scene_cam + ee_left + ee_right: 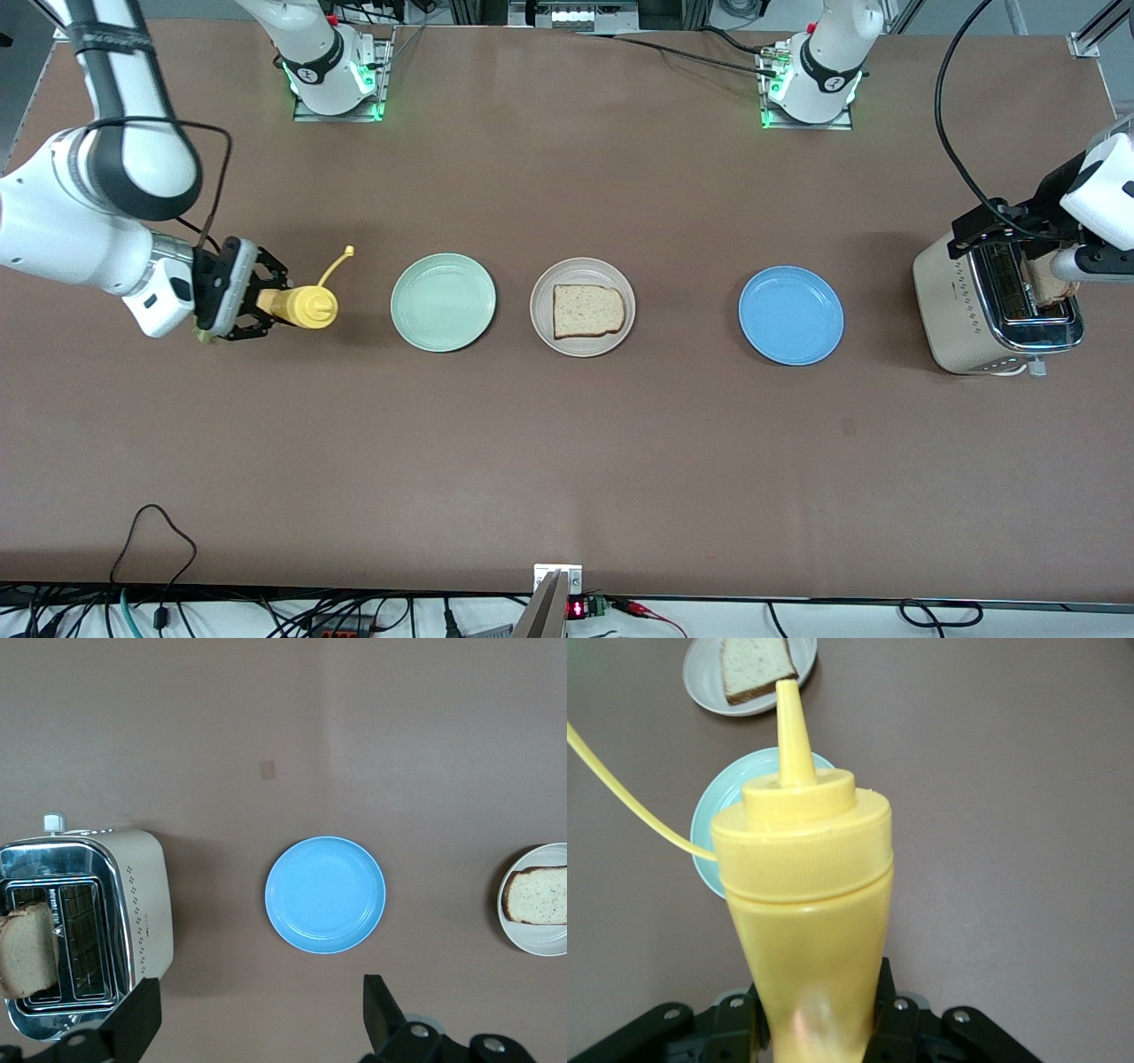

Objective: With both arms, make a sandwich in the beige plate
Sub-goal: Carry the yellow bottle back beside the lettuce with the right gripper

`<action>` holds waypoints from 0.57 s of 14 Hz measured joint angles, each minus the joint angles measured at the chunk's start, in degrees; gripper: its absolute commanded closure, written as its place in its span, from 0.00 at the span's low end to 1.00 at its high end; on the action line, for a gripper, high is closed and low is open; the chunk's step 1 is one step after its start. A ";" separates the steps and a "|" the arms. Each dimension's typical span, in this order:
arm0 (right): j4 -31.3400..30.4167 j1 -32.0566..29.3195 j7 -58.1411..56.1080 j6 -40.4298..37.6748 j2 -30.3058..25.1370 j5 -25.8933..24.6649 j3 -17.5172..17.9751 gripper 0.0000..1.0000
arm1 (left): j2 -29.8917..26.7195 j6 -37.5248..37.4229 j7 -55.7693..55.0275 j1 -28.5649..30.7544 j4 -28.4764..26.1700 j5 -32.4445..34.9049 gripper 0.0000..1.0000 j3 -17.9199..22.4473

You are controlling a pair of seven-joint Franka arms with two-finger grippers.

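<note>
A single slice of bread lies flat on the beige plate at the middle of the table. My right gripper is shut on a yellow squeeze bottle, held at a tilt over the table beside the mint-green plate. The bottle's nozzle points up and its tethered cap hangs free. In the right wrist view the bottle fills the frame between the fingers. My left gripper hangs open and empty over the toaster. A second bread slice stands in a toaster slot.
A blue plate sits bare between the beige plate and the toaster. The left wrist view shows the toaster, the slice in it, the blue plate and the beige plate's rim.
</note>
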 measured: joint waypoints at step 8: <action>-10.64 -13.37 -33.53 -5.20 3.96 21.52 -0.03 0.96 | -0.10 -0.12 0.00 0.30 -0.11 0.04 0.00 -0.05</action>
